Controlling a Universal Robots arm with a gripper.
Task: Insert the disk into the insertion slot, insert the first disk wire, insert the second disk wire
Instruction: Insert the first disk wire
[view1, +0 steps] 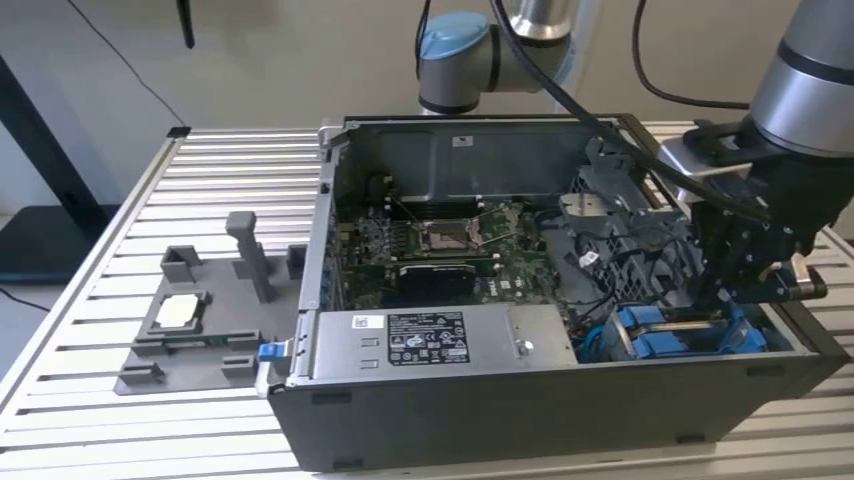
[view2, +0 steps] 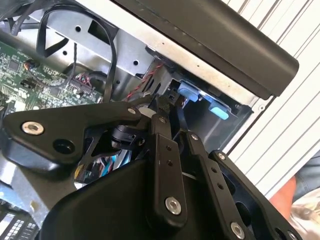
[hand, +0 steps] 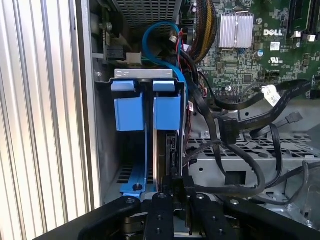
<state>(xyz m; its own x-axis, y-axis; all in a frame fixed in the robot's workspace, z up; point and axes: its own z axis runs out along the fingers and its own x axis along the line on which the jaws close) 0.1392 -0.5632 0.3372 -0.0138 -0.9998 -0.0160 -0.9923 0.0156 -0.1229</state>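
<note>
While the disk (hand: 161, 154) sits in the slot (hand: 144, 73) (near corner, exterior view's right), the end effector (hand: 179, 194) narrowly pinches a black plug (hand: 176, 181).

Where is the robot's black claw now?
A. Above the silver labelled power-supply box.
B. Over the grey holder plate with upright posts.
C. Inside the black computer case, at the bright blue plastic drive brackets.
C: in the exterior view the black claw hangs inside the black computer case, just above the bright blue plastic brackets at the exterior view's right.
</note>
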